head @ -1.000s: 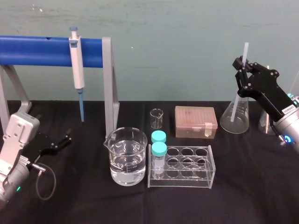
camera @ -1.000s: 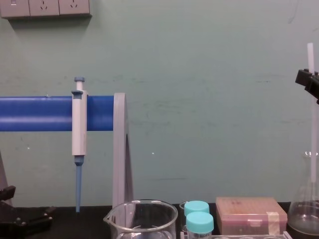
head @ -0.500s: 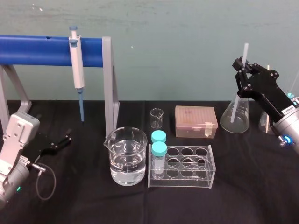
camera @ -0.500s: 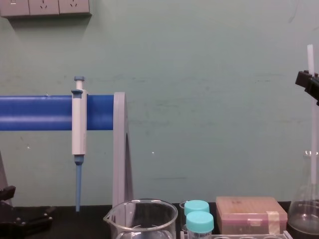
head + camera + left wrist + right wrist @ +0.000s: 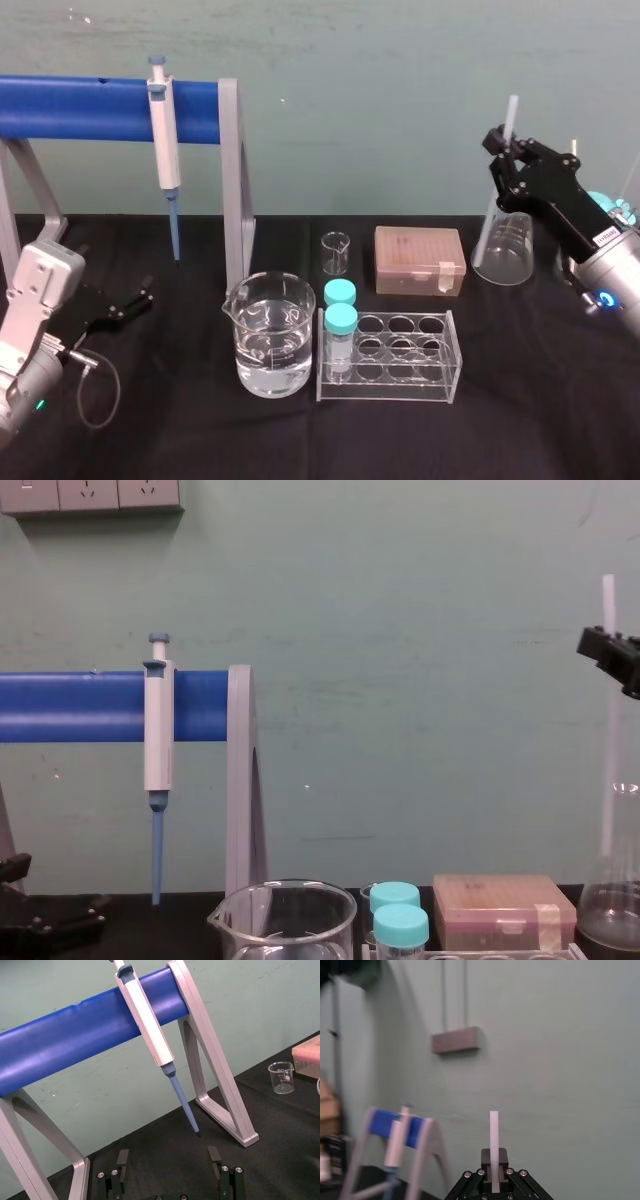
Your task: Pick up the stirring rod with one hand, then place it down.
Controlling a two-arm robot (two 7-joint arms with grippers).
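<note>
The stirring rod [image 5: 511, 120] is a thin translucent-white stick held nearly upright at the far right. My right gripper [image 5: 509, 158] is shut on its upper part, and the top end sticks out above the fingers. In the chest view the stirring rod [image 5: 607, 740] hangs down from the right gripper [image 5: 606, 648] along the left side of the conical flask [image 5: 507, 250]; I cannot tell whether its lower end is inside the flask. The right wrist view shows the stirring rod [image 5: 493, 1140] pinched between the black jaws. My left gripper [image 5: 128, 301] rests open on the table at the left.
A blue-barred stand [image 5: 80, 108] with a hanging pipette [image 5: 163, 140] fills the back left. A beaker of water [image 5: 268, 335], a clear tube rack [image 5: 388, 355] with two teal-capped vials, a small beaker [image 5: 336, 253] and a pink tip box [image 5: 419, 260] occupy the middle.
My right gripper has carried the stirring rod a little to the left and tilted it, so its lower part now lies at the flask's left side. The left arm has not moved.
</note>
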